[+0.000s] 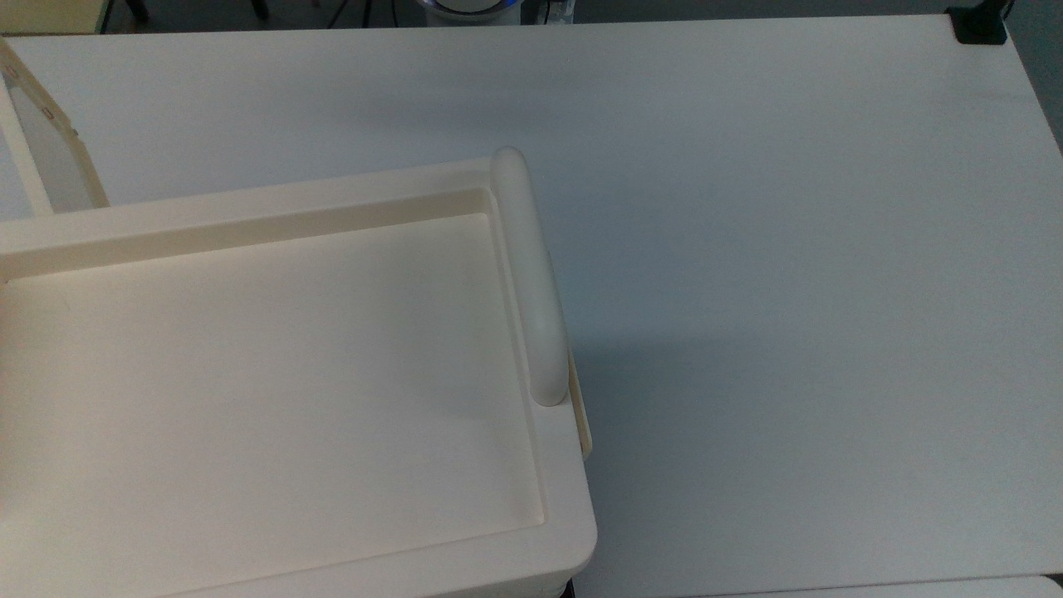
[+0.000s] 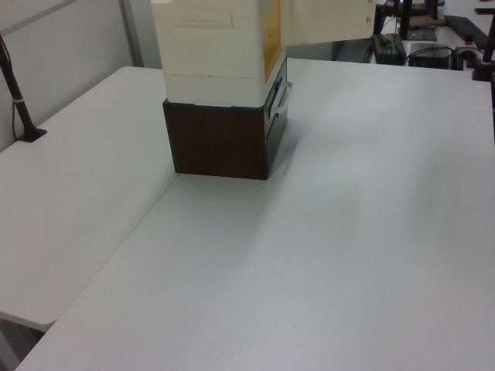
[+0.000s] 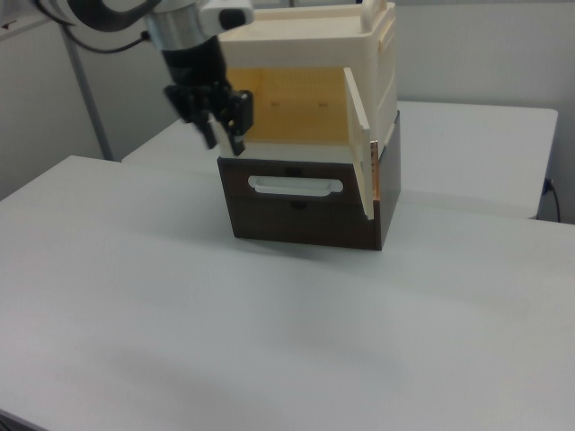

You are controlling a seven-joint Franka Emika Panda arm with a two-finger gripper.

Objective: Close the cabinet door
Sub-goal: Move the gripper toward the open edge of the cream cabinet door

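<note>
Right now, in the right view's upper left, the gripper [image 3: 225,126] hangs empty, fingers narrowly parted; the cabinet door [image 3: 359,144] stands wide open, swung out from the opening, toward the frame's right.

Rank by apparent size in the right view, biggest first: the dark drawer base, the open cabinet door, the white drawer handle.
1. Dark drawer base
2. Cabinet door, seen nearly edge-on, so it looks narrow
3. White drawer handle
</note>
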